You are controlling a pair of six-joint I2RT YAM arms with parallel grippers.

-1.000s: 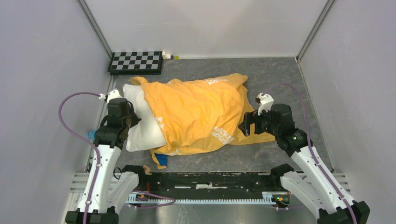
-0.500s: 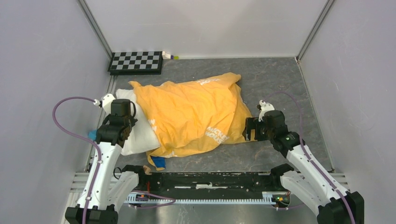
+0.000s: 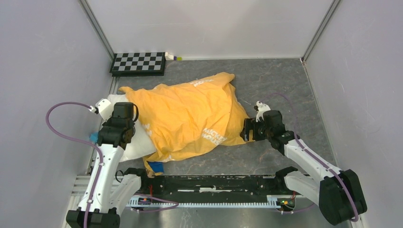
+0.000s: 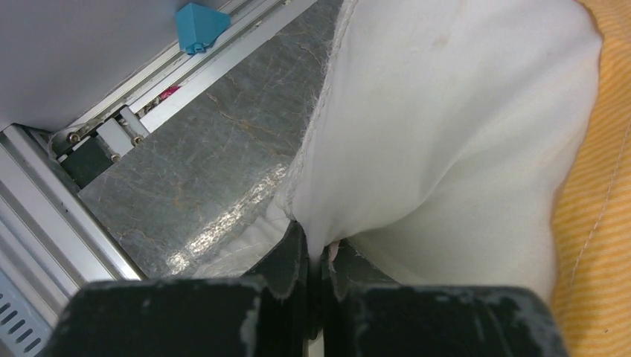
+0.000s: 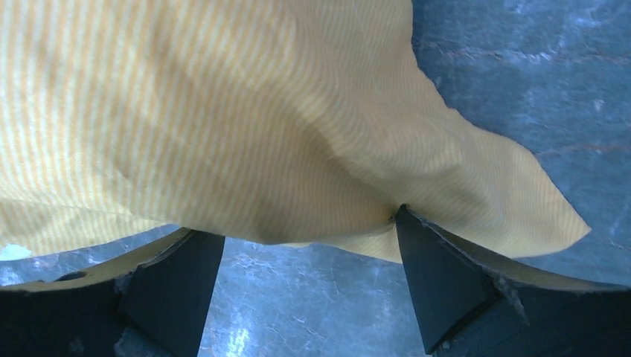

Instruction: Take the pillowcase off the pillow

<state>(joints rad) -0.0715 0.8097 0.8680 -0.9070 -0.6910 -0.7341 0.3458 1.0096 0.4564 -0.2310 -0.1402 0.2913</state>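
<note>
The pillowcase [image 3: 190, 114] lies orange side up across the middle of the table, with a blue corner [image 3: 156, 166] showing at its near left. The white pillow [image 3: 138, 145] sticks out of its left end. My left gripper [image 3: 122, 118] is over that end; in the left wrist view it [image 4: 316, 249] is shut on a pinch of the pillow's white fabric [image 4: 446, 134]. My right gripper [image 3: 247, 129] is at the pillowcase's right edge. In the right wrist view it [image 5: 301, 223] is open, with the orange fabric [image 5: 223, 134] draped across its fingertips [image 5: 417, 245].
A checkerboard [image 3: 138, 63] and a small white and green object [image 3: 172, 57] sit at the back left. A blue block [image 4: 199, 26] sits by the left wall rail. Grey walls close in three sides. A black rail [image 3: 209, 183] runs along the near edge.
The pillow and pillowcase have slid left and toward the near edge. My left gripper has moved left with the pillow. My right gripper has lowered at the pillowcase's right edge.
</note>
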